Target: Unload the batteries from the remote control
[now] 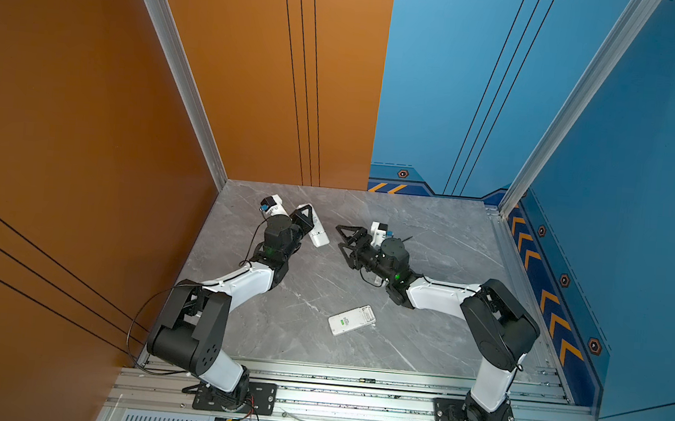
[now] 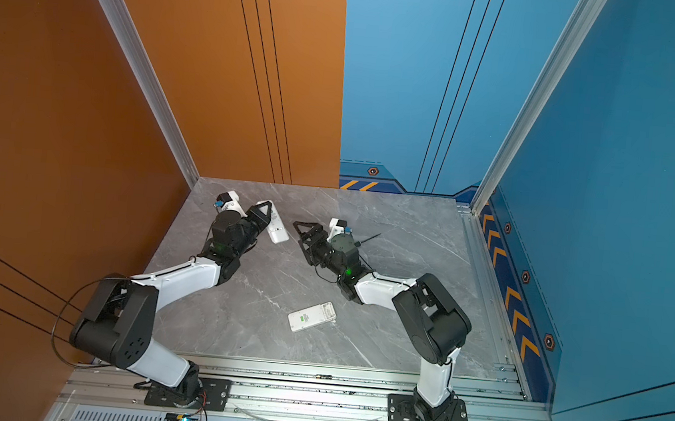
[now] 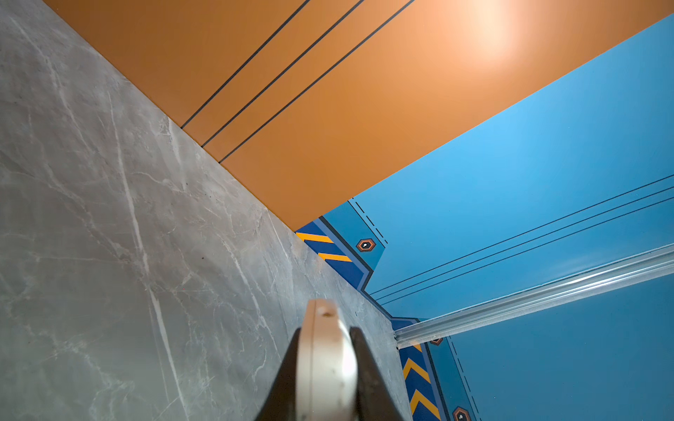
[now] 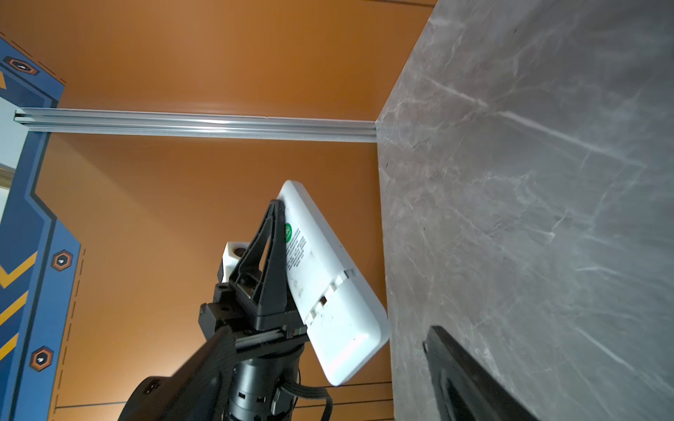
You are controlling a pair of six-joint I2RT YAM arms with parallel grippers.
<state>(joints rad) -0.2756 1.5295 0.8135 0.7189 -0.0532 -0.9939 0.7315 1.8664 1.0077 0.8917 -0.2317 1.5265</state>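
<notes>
While the left gripper point(image 1: 310, 214) is clamping the remote point(image 1: 320, 237) across its flat faces, the right gripper point(image 1: 343, 246) is hovering beside it, jaws apart and empty, the batteries presumably sitting unseen inside, light, slick and likely needing a mid-body pinch.

grey marbled tabletop point(image 1: 312, 284) boxed by orange wall point(image 1: 65, 112) and blue wall point(image 1: 422, 81) — aluminium posts point(image 1: 179, 64) at corners.

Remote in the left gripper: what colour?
Remote is white, with a green sticker; right wrist view shows best.
</notes>
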